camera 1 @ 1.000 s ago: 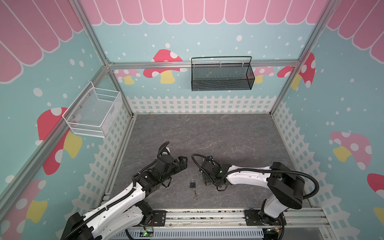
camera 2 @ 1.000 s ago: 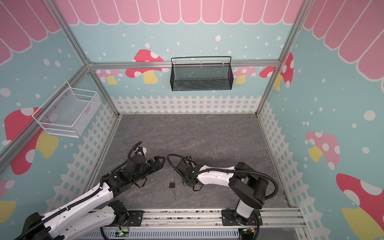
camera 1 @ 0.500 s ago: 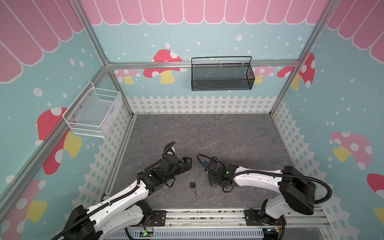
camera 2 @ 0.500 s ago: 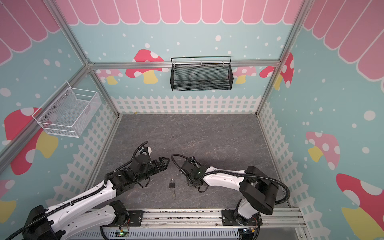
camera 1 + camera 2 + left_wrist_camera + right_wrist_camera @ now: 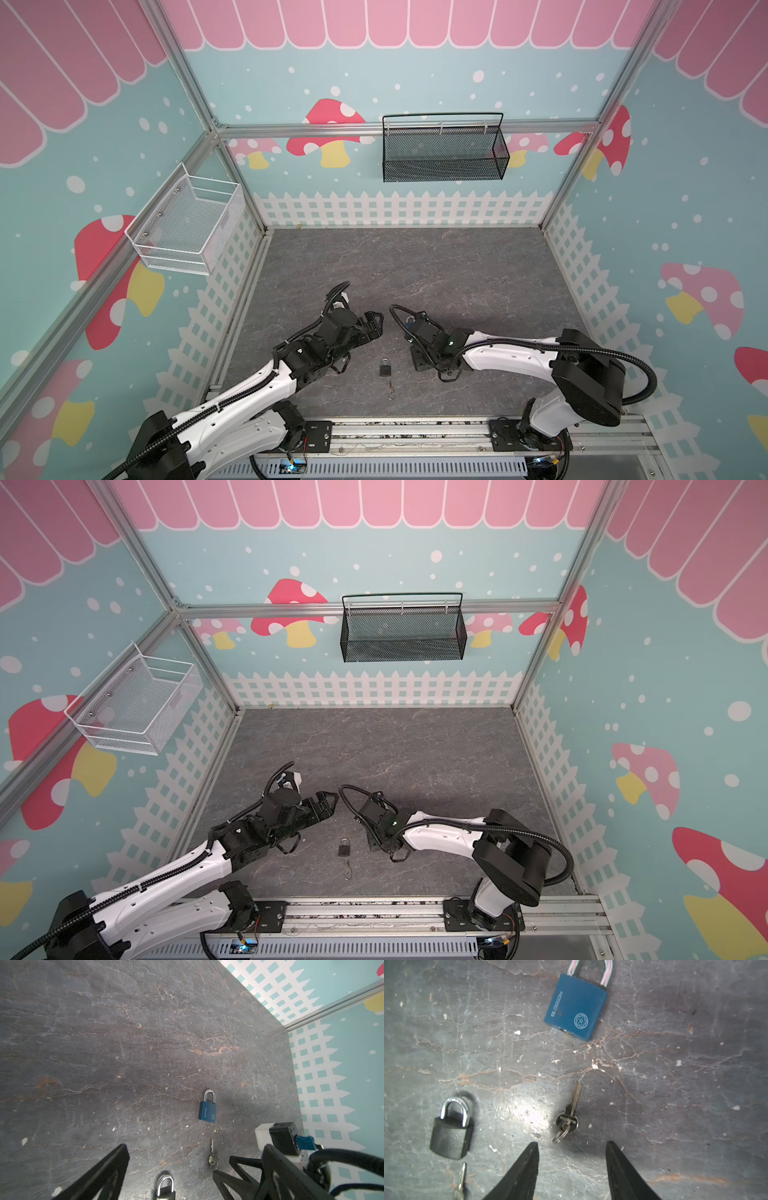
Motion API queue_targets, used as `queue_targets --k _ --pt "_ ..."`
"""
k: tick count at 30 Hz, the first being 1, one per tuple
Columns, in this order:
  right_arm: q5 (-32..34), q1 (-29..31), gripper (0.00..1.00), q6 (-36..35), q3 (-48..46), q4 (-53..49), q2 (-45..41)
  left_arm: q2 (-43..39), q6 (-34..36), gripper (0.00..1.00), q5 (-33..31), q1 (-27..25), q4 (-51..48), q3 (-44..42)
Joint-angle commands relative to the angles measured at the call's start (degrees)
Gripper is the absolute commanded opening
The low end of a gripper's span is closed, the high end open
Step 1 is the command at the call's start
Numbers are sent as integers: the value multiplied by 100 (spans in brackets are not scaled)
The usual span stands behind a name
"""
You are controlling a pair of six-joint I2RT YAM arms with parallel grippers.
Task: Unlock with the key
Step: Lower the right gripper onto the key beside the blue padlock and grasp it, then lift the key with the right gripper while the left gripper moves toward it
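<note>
Right wrist view: the right pincer (image 5: pixel 572 1144) hangs over the grey stone-patterned desk (image 5: pixel 675 1084), its two black fingers parted and holding nothing. A ringed key (image 5: pixel 571 1109) lies flat just beyond the fingertips. The key's blade points toward the keyhole end of a blue padlock (image 5: pixel 576 1007), which lies flat a little apart from it with its shackle closed. Off to one side lies a black padlock (image 5: pixel 451 1136), with a second key (image 5: pixel 460 1180) just off its base.

In both top views the black padlock (image 5: pixel 385 369) sits toward 6 o'clock on the desk, with the second key (image 5: pixel 390 390) at 6 o'clock from it. The right pincer is at about 3 o'clock from that padlock. The left pincer (image 5: pixel 375 325) is raised at about 12 o'clock from it, jaws spread wide and empty. The ringed key is apparently hidden beneath the right arm in those views, the blue padlock only partly so in the top left one.
</note>
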Motion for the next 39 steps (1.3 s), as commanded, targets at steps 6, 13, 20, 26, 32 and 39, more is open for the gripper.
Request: queue_targets --k 6,13,20,26,32,39 --pt "24 -38 44 33 163 198 325 59 -25 100 -52 -30 -136 199" --pt "42 -56 31 -8 148 248 468 113 6 100 -11 -26 -138 225" --pt "12 -87 21 -52 14 297 488 190 -11 100 26 -30 -134 265" --pt "16 -93 14 -154 -102 358 415 202 -137 100 102 -30 -115 296" --pt "125 -110 2 -382 -304 465 156 137 -226 100 184 -30 -96 335" --pt "361 -159 0 -926 -627 757 -405 -35 -516 100 328 -30 -86 340"
